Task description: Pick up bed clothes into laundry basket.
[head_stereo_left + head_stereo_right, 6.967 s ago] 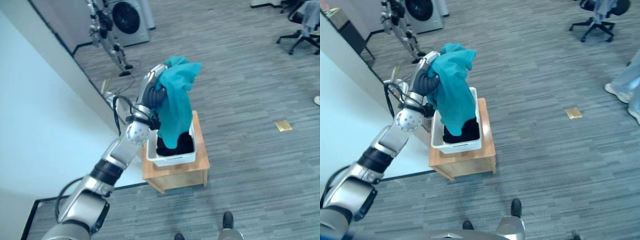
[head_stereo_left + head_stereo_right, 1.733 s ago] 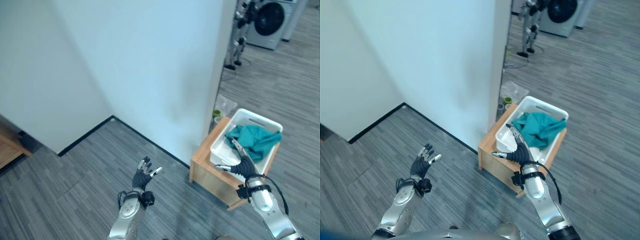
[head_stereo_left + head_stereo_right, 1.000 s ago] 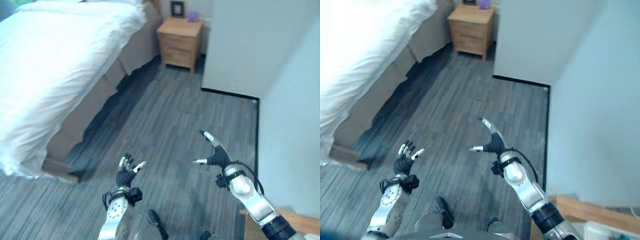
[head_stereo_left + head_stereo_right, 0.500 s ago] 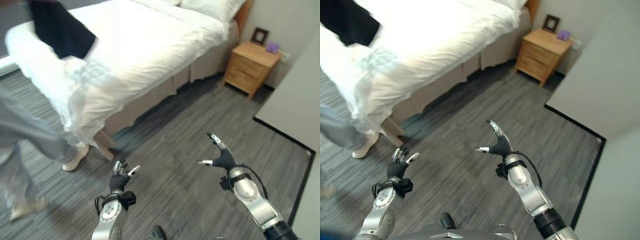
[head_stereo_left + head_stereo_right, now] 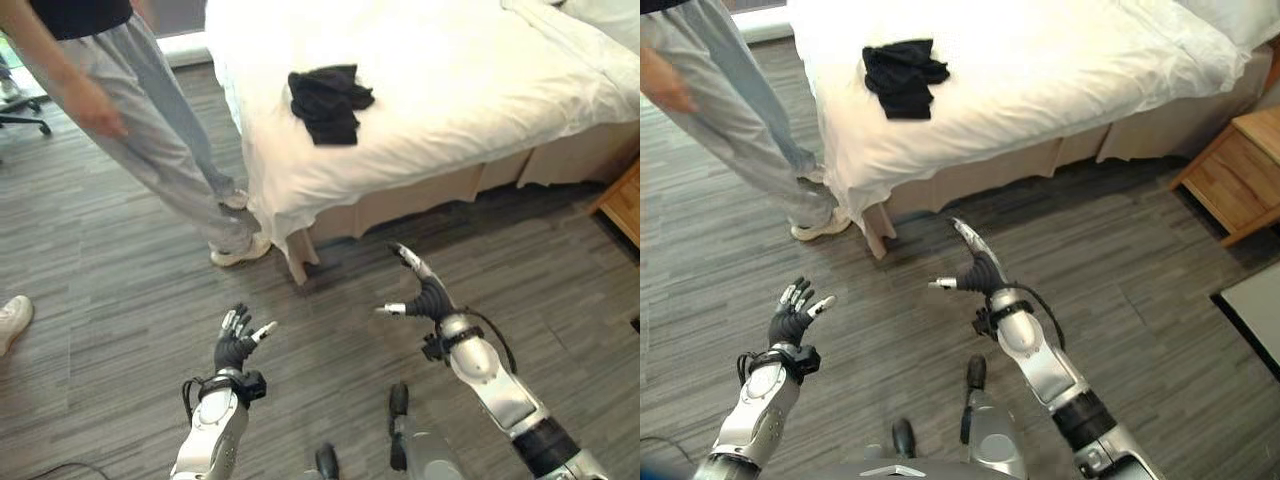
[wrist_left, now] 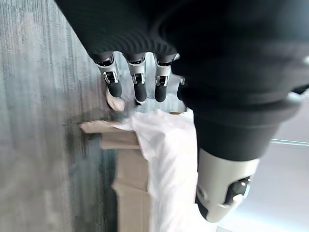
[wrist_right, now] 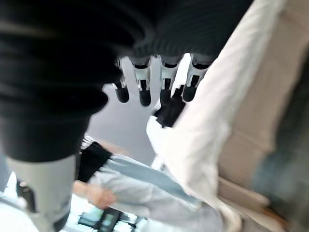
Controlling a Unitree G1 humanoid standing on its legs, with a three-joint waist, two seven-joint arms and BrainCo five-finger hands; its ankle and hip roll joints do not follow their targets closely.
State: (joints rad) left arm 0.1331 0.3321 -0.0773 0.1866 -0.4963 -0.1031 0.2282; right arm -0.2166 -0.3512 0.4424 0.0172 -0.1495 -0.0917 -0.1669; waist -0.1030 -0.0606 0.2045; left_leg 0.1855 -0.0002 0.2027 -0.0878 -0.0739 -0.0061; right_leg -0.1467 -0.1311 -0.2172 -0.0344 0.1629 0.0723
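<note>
Black garment (image 5: 327,100): crumpled on white bed (image 5: 480,90), near the foot-end corner, well apart from both hands. No basket visible.

Left hand (image 5: 238,345): raised over grey plank floor (image 5: 110,300), fingers straight and spread, thumb out, holding nothing. Left wrist view: fingers (image 6: 136,87) extended in a row, pointed toward bed corner and hanging sheet.

Right hand (image 5: 424,295): raised over floor in front of bed side, fingers extended toward bed, thumb stuck out sideways, holding nothing. Right wrist view: fingers (image 7: 144,89) straight, black garment (image 7: 170,108) visible past fingertips on white sheet, not touched.

Bed: white cover draped over beige base, corner leg on floor between the two hands' lines of reach. Wooden nightstand (image 5: 1237,172) beside bed, at far right.

Person (image 5: 150,120) in grey trousers and dark top standing beside bed's foot end, left of garment, one hand hanging down. White shoe (image 5: 240,250) on floor next to bed corner. Another white shoe (image 5: 12,322) at left edge.
</note>
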